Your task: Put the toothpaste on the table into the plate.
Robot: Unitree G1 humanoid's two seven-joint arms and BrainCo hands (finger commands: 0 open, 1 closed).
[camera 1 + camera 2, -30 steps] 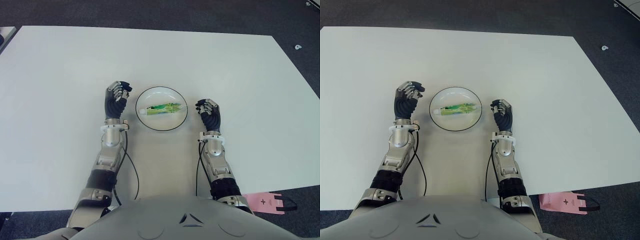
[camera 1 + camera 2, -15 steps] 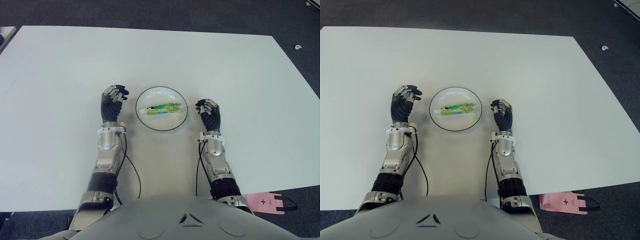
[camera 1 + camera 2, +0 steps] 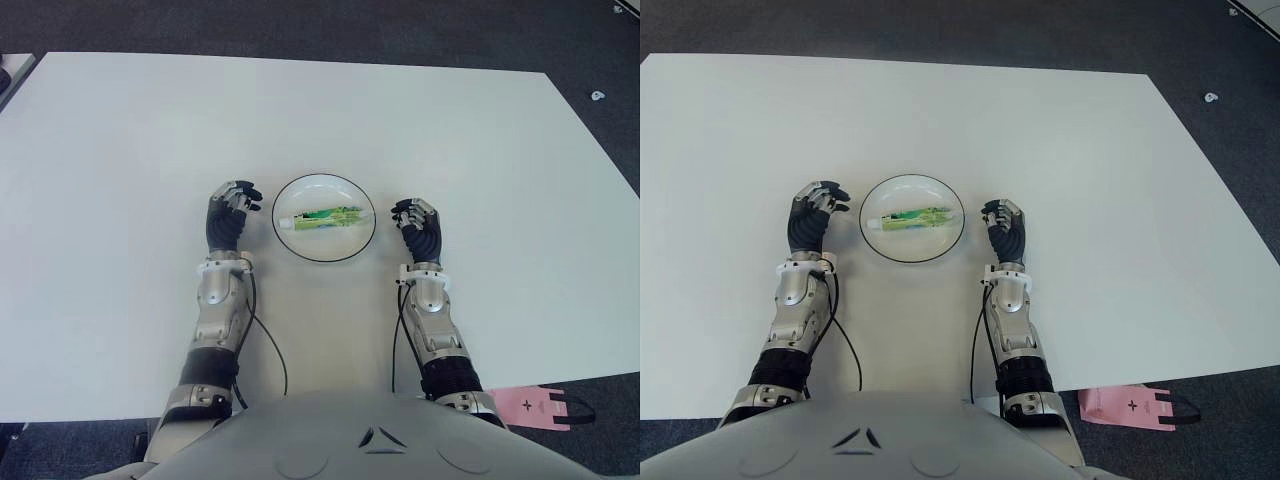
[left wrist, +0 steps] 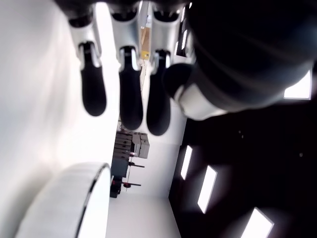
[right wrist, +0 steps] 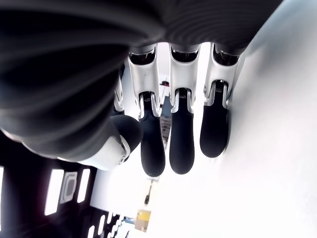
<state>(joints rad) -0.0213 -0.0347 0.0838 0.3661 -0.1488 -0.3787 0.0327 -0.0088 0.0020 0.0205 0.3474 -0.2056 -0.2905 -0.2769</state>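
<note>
Nearest the robot's grey, smooth-shelled torso (image 3: 370, 440), two arms of jointed silver metal reach out over the table (image 3: 120, 150), a broad, matte white slab with nothing to break its flat finish; a thin black cable loops beside each forearm. The left hand (image 3: 230, 213), dark rubbery segments over pale knuckles, sits at the plate's 9 o'clock, just beside its rim and apart from it; its fingers (image 4: 131, 94) hang loosely bent with gaps between them and grip nothing. The right hand (image 3: 418, 226) shows at the plate's 3 o'clock, close to the rim; its fingers (image 5: 182, 134) run side by side, relaxed and empty, glossy black tips on silver links. Between the two hands lies the plate (image 3: 288, 242), round, shallow, glazed white with a thin dark edge; the toothpaste (image 3: 325, 216) lies flat inside it, a slim green tube with a white cap, its length running 9 to 3 o'clock, cap toward 9. Beyond the table's far edge stretches dark, coarse carpet (image 3: 300, 30); down by the robot's right side a pink bag (image 3: 540, 405) lies on the floor.
</note>
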